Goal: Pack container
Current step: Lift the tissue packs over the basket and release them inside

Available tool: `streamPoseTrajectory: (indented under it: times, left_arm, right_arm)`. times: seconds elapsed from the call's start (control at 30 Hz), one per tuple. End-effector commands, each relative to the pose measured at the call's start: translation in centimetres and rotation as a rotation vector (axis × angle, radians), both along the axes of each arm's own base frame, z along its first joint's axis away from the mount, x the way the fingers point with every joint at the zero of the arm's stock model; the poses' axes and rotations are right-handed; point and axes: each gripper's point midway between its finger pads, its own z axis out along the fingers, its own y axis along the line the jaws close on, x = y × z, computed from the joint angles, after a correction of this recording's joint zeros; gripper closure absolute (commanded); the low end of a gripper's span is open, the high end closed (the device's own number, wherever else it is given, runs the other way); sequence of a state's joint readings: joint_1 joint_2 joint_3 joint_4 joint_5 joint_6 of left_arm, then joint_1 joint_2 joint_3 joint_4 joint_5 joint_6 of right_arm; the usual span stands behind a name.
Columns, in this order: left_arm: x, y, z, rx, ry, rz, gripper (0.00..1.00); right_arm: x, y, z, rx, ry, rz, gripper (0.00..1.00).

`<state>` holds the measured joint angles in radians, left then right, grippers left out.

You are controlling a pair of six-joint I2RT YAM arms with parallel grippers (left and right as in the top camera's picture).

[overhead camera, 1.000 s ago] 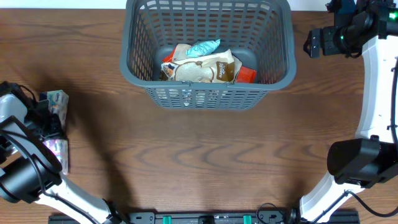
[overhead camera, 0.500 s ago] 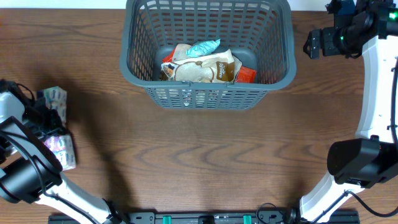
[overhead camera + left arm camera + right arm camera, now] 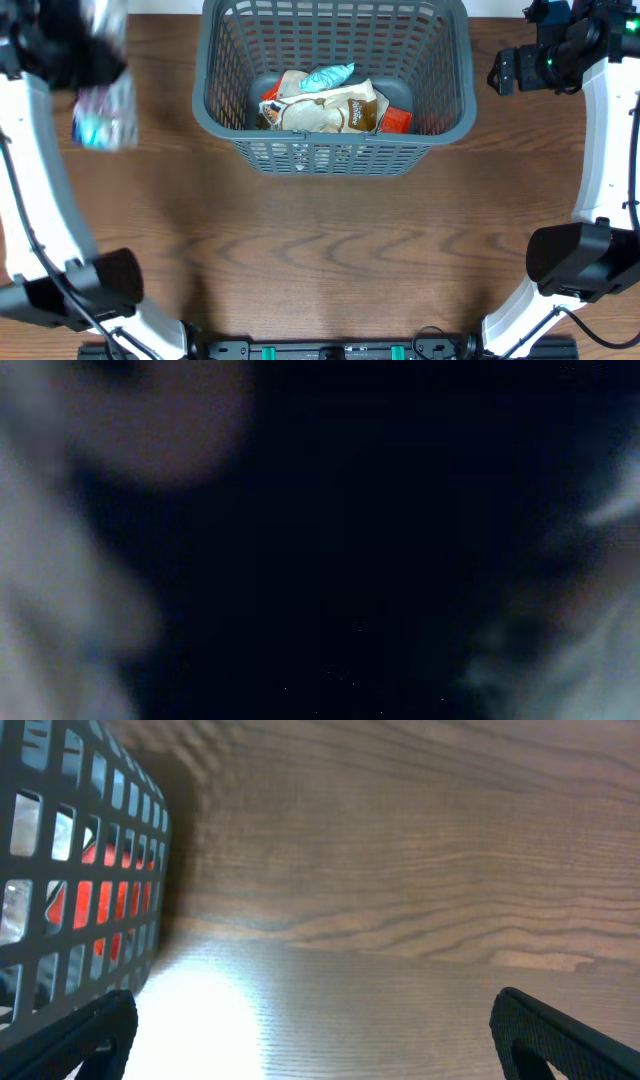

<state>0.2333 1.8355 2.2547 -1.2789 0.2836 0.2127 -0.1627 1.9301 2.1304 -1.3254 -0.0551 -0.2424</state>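
The container (image 3: pixel 330 155), a dark grey lattice basket, stands at the back centre and holds several snack packets: a teal one (image 3: pixel 328 77), a tan bag (image 3: pixel 335 110) and a red one (image 3: pixel 397 120). My left gripper (image 3: pixel 95 72) is raised high at the far left, left of the basket, shut on a silvery snack packet (image 3: pixel 103 118) that hangs blurred beneath it. The left wrist view is dark and blurred. My right gripper (image 3: pixel 503 70) is open and empty just right of the basket. In the right wrist view its fingers (image 3: pixel 315 1032) spread over bare wood beside the basket wall (image 3: pixel 60 870).
The brown wooden table (image 3: pixel 320 260) spreads in front of the basket. The two arm bases (image 3: pixel 565 260) stand at the front edge, left and right of the middle. A black rail (image 3: pixel 320 350) runs along the front edge.
My left arm has swung up from the table's left edge to the back left, lifting the snack packet off the table. The right arm has not moved.
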Motion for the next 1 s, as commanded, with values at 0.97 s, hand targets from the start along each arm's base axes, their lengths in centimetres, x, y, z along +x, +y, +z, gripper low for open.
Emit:
streamPoseTrajectory:
  times: [0.97]
  left_arm:
    - [6.2,-29.5,-10.0,0.406,-0.139,-1.241,0.94]
  right_arm:
    - [-0.4,-0.4,-0.5,0.004,0.027,-0.006,0.01]
